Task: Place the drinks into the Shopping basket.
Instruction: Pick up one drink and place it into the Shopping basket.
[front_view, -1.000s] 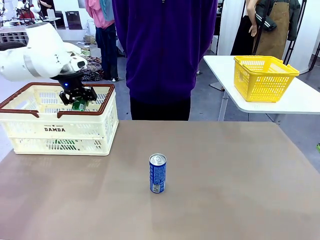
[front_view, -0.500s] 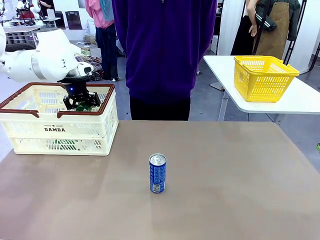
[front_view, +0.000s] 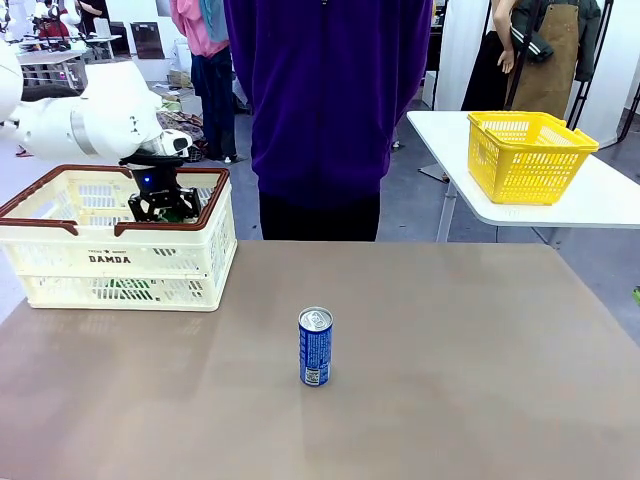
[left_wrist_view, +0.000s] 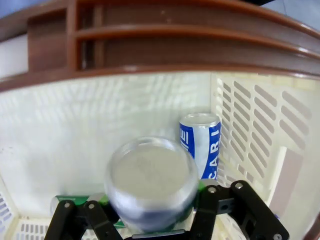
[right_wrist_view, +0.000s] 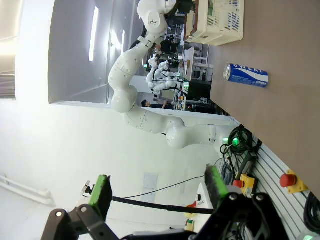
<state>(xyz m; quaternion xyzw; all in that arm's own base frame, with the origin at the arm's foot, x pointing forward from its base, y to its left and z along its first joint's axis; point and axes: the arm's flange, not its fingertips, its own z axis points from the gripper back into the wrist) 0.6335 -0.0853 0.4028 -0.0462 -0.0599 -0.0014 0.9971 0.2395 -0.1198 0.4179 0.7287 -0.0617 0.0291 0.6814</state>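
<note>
Green can (left_wrist_view: 149, 184) lower inside cream Shopping basket (front_view: 60, 262)

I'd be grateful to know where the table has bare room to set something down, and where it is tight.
The tabletop is bare right of the blue can and in front of it. Left of the can, a bare strip runs before the Shopping basket. It is crowded inside the basket's corner: the left tool, a can between its fingers, another blue can beside.

The right gripper (right_wrist_view: 157, 192) stands with its green pads (right_wrist_view: 101, 194) wide apart. Beyond it, a blue can (right_wrist_view: 246, 75) rests on the counter (right_wrist_view: 280, 55), near the Shopping basket (right_wrist_view: 220, 22).
</note>
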